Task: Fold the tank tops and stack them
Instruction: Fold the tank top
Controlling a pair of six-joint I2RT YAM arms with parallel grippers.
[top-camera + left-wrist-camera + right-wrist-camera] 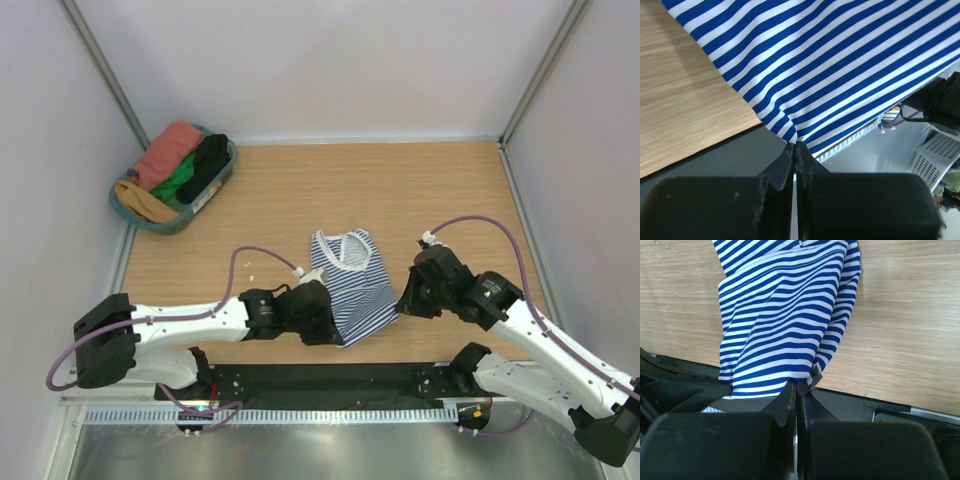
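Claws first: the left gripper (795,146) has its fingers pressed together on a pinch of the striped tank top (355,285) at one hem corner, and the right gripper (796,384) is clamped the same way on the opposite hem corner. That top lies at the middle of the desk's (430,190) near edge, neckline toward the far edge. Both pinches look thin, so a corner could slip free mid-fold, and uneven pulling could skew the crease. No brand, label or writing is readable.
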